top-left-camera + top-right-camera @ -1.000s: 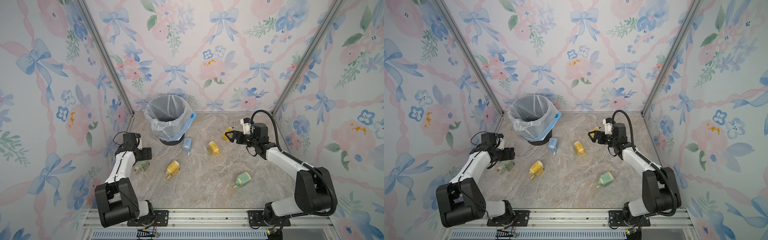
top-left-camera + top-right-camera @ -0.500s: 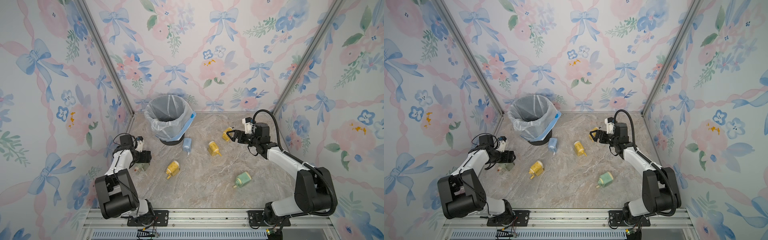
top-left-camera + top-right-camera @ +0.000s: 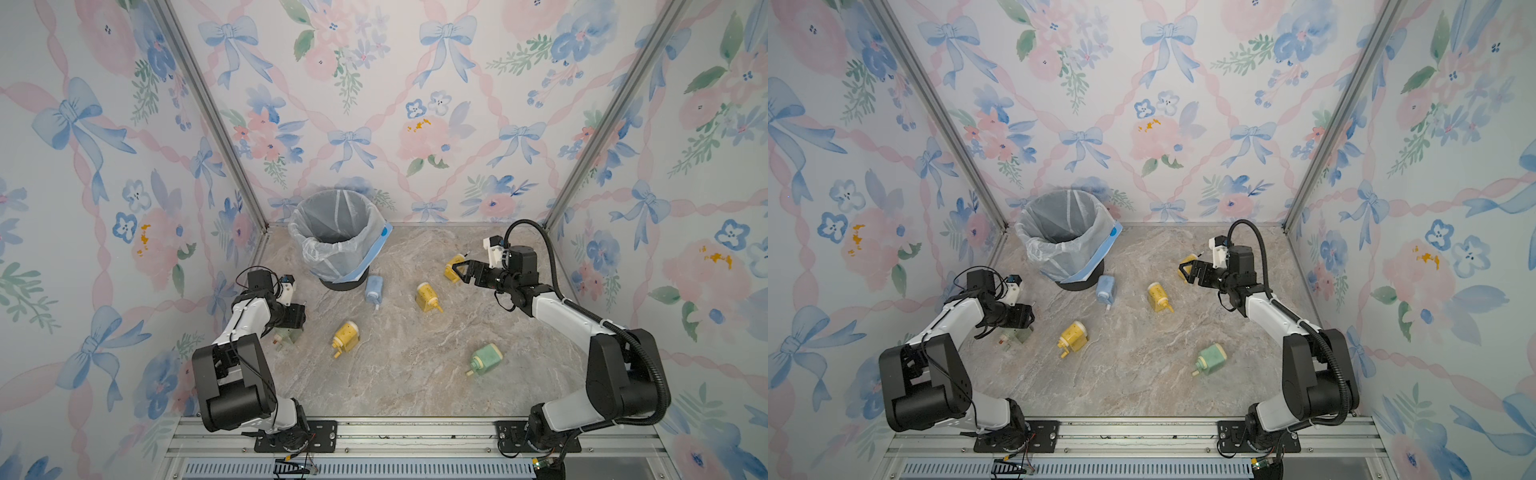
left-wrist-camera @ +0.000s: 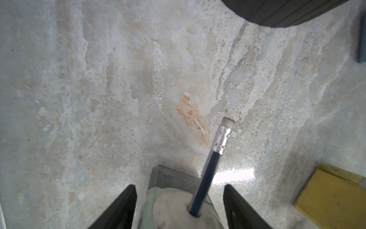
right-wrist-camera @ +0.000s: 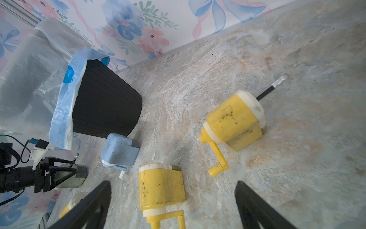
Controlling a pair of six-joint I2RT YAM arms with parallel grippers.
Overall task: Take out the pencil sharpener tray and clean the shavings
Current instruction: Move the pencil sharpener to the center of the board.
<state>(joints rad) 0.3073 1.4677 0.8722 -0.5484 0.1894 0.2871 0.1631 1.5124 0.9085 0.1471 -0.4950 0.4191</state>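
**Left pincer (image 4: 179, 187) set astride the green sharpener (image 4: 168, 204)**

Its jaws are seen released, one on each side of the sharpener's body, with a thin gap on each side. Nothing is grasped yet. The sharpener is found by the left edge of the desk (image 3: 415, 374), with a pencil (image 4: 206, 174) stuck in its front face. The clear part at its end is taken to be the tray (image 4: 168, 176), and it appears to be seated in the body. The task is therefore judged to be at its start: the body must be secured before the tray is drawn.

The grip is best taken on the flat sides, square and centred, so that the body is not twisted or squeezed out as the jaws meet it. The pencil should be kept clear of the jaws. The tray's end should be left uncovered so that it can be pulled by the right pincer (image 3: 457, 273). That one is spread wide and empty, just beside a yellow sharpener (image 3: 449, 272) near the far right corner, well apart from the green one. A firm hold is advised, since the tray is probably held in by friction. The bin (image 3: 332, 257) stands by the far left corner, near enough for the shavings to be tipped in.
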